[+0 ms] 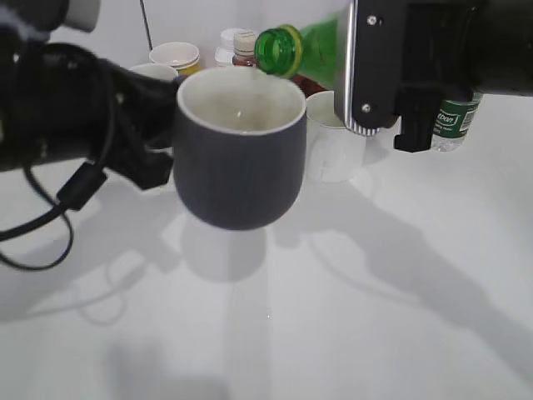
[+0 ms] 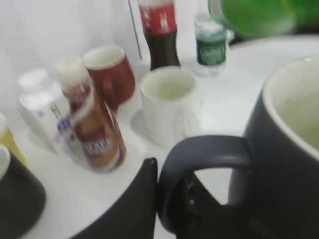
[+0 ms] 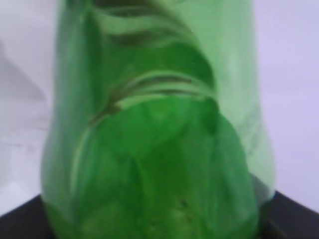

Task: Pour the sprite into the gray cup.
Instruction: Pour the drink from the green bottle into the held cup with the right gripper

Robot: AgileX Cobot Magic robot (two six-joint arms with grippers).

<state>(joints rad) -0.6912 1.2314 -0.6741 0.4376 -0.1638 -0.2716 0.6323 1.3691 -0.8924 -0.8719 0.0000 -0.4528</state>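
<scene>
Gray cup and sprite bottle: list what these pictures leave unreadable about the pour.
- Level inside the gray cup: exterior view shows only the upper inner wall; left wrist view crops it.
- Right gripper's fingers: the sprite bottle fills the right wrist view.
- Left gripper's hold on the handle: blurred, cut by the bottom edge.

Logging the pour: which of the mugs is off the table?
The gray cup, held up at its handle by the left gripper under the sprite. The white mug and red mug stand on the table.

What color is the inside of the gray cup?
Off-white inside the gray cup; the exterior view shows it best.
</scene>
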